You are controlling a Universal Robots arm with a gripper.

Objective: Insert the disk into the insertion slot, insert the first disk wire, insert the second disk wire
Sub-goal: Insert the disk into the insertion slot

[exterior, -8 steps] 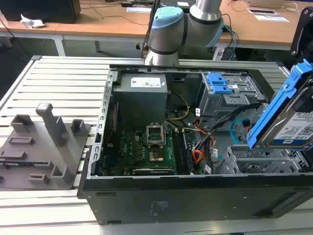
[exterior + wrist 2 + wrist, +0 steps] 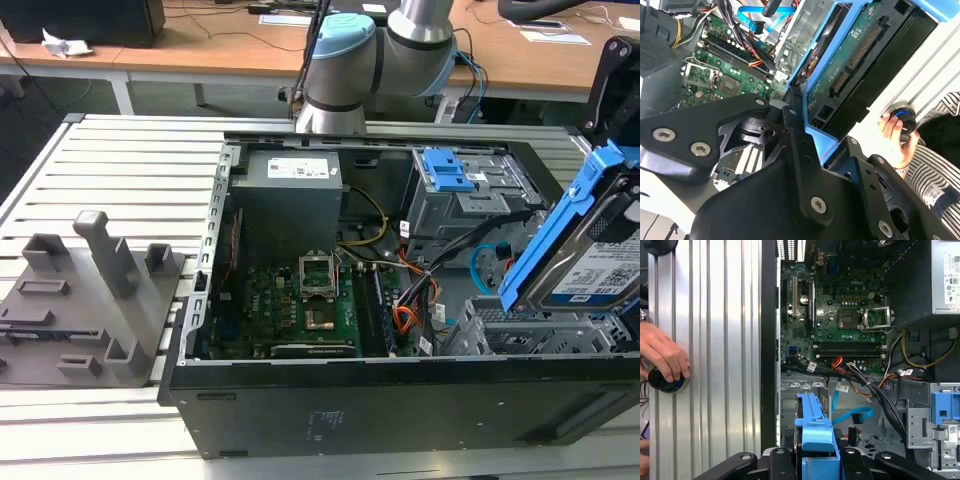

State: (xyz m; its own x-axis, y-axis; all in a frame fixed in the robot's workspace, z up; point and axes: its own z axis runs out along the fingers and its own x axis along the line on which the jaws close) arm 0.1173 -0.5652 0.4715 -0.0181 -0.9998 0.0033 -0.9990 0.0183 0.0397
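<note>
Disk (image 2: 598,235) in its blue carrier is clamped between the closed-down fingers of the gripper (image 2: 816,460), held tilted just above the insertion slot (image 2: 520,335) at the exterior view's right end of the open PC case (image 2: 400,400); contact can't be told. Second disk wire (image 2: 852,416) is seen looped inside the case, near the slot. A person's hand (image 2: 662,352) is rested on a dark knob (image 2: 662,382) on the slatted table (image 2: 715,340).
</note>
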